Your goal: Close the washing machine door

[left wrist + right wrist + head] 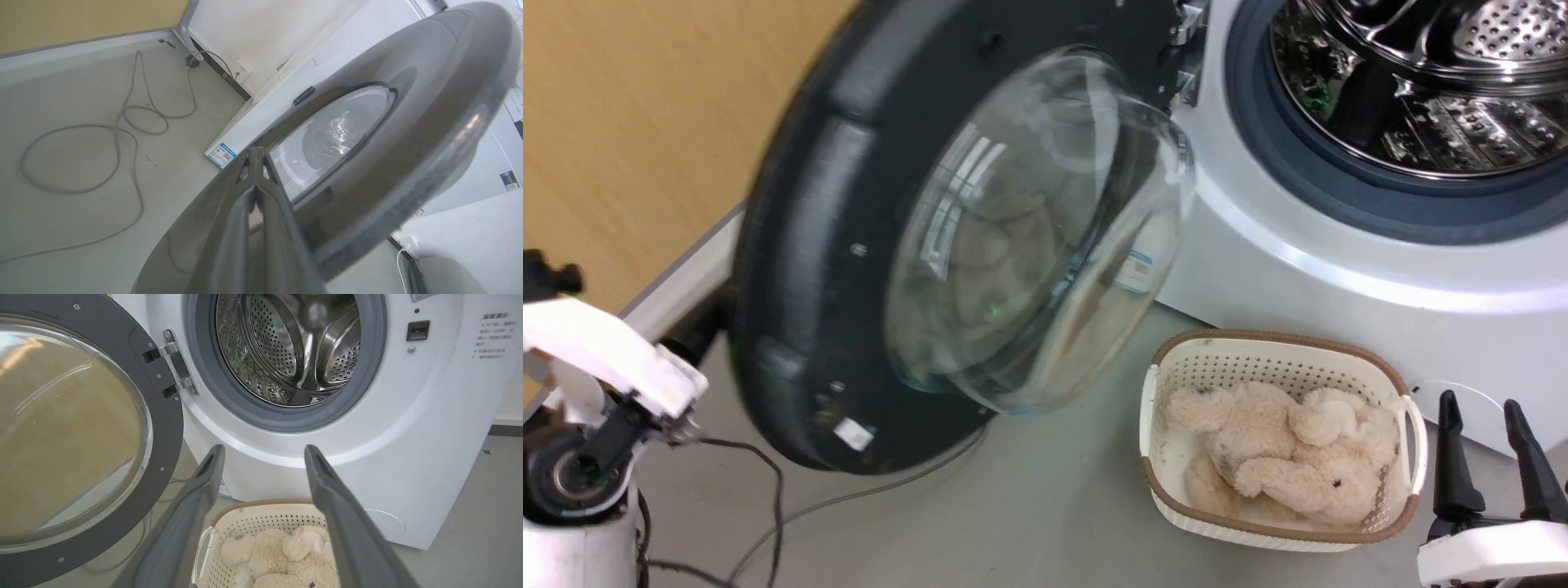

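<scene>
At the glossy front of the washing machine door [429, 102], held left gripper [256, 153] pinched shut; held right gripper [264, 448] spread wide beside the basket [261, 503].

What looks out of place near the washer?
The white perforated basket of beige plush toys stands close before the white front-loading washing machine, possibly in the closing path of the round black glass-windowed door.

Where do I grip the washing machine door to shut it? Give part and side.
On the washing machine door, probably the thick black rim at its free edge, opposite the hinge, coming from the glossy outer side. The bulging glass bowl is smooth and rounded, offering no hold; the far rim gives most leverage.
</scene>
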Robot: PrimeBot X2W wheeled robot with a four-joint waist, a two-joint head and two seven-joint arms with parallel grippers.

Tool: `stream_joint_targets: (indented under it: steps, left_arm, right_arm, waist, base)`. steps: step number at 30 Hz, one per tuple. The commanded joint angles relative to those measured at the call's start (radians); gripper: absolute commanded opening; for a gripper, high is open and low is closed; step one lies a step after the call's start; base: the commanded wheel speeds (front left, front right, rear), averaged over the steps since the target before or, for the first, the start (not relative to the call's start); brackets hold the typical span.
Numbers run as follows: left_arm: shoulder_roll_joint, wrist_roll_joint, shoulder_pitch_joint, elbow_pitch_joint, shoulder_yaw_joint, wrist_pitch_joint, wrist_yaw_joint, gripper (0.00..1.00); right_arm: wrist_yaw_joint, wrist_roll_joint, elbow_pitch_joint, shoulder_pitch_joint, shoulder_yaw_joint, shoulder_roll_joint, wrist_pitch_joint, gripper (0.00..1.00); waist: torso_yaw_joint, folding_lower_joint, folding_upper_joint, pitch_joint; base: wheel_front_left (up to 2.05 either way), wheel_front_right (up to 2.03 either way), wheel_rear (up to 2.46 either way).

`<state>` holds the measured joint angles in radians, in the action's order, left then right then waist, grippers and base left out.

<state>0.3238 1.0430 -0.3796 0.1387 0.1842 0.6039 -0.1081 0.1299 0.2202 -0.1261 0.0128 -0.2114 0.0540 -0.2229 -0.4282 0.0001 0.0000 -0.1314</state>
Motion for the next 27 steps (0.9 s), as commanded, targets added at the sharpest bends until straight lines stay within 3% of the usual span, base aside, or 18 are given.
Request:
stream_joint_targets:
  steps: [1,7,15,27]
  left_arm:
    - [0.01,0.05,0.025,-0.032,-0.018,0.03,-0.007,0.0]
    - [0.034,0.208,0.101,-0.177,-0.084,0.113,-0.014,0.0]
    - [0.037,0.322,0.128,-0.332,-0.228,0.173,-0.022,0.0]
    - [-0.024,0.339,0.122,-0.415,-0.451,0.093,-0.023,0.0]
  right_arm:
    - [0.001,0.01,-0.007,0.008,-0.009,-0.003,-0.009,1.0]
    - [0.001,0.031,-0.019,0.003,-0.025,-0.003,-0.022,1.0]
    - [0.001,0.052,-0.033,0.004,-0.028,-0.004,-0.038,1.0]
    - [0.001,0.049,-0.032,0.003,-0.027,-0.004,-0.039,1.0]
  waist:
    - [-0.009,0.0,0.0,0.002]
    - [-0.044,-0.0001,0.0,0.014]
    - [-0.063,-0.0001,0.0,0.038]
    - [0.056,-0.0001,0.0,0.038]
  base:
    - [0.0,0.0,0.0]
    - [0.0,0.0,0.0]
    - [0.0,0.0,0.0]
    - [0.0,0.0,0.0]
